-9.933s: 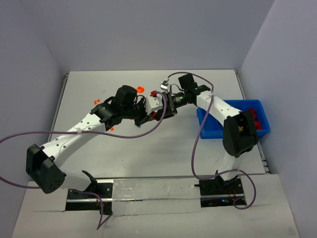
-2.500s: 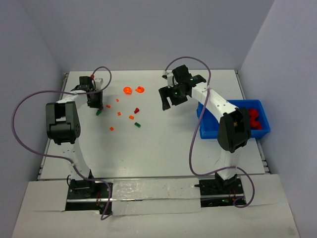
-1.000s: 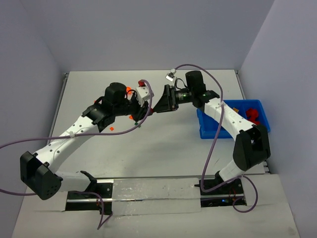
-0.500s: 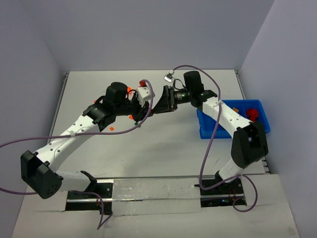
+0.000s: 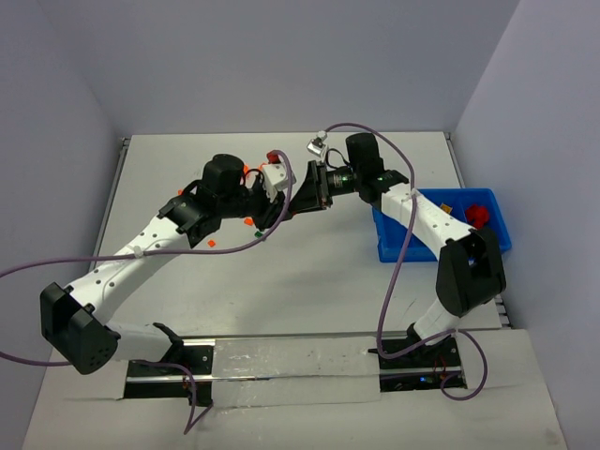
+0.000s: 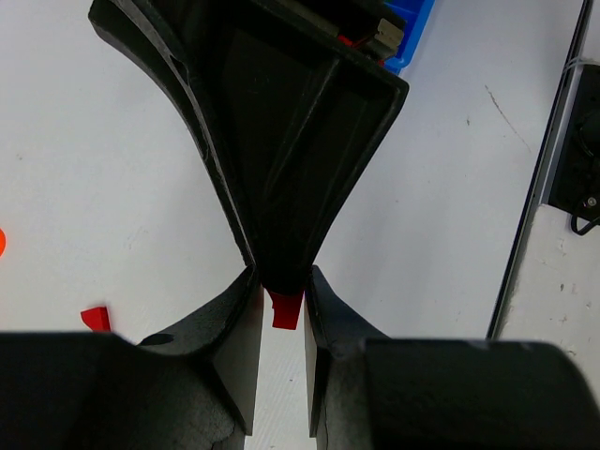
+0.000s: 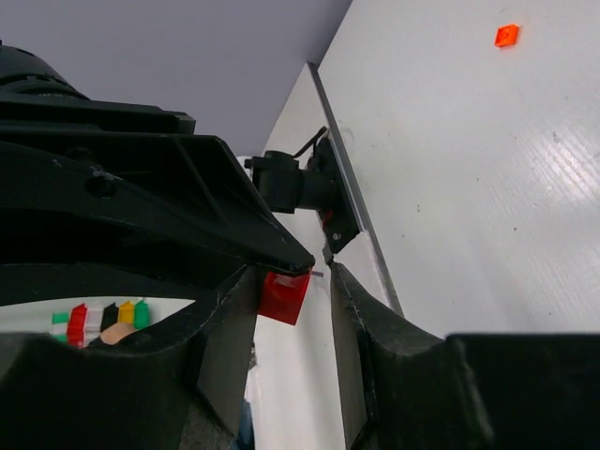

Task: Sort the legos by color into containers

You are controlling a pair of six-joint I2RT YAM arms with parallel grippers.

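From the top camera I see both arms reaching in to meet tip to tip above the table (image 5: 309, 291), just left of the blue bin (image 5: 398, 251). A heap of red legos (image 5: 478, 216) lies at the bin's far right end, with an orange lego (image 5: 446, 206) to its left (I cannot make out the dividers from here). A loose orange piece (image 5: 212, 243) lies on the table well left of the bin, beside the left arm.

On the left wrist camera, the left jaws are clenched on a small red brick (image 6: 284, 309), which is pinched between the two fingers (image 6: 239, 347). The right arm's black fingertips come down onto the same brick from above. A corner of the bin shows beyond them at the top. A stray red piece (image 6: 95, 318) lies on the table on the side away from the bin.

On the right wrist camera, the right jaws bracket the red brick (image 7: 284, 296). One finger is against it and a thin gap shows at the other, so they are not yet clamped. A lone orange brick (image 7: 506, 36) lies on the table beyond.
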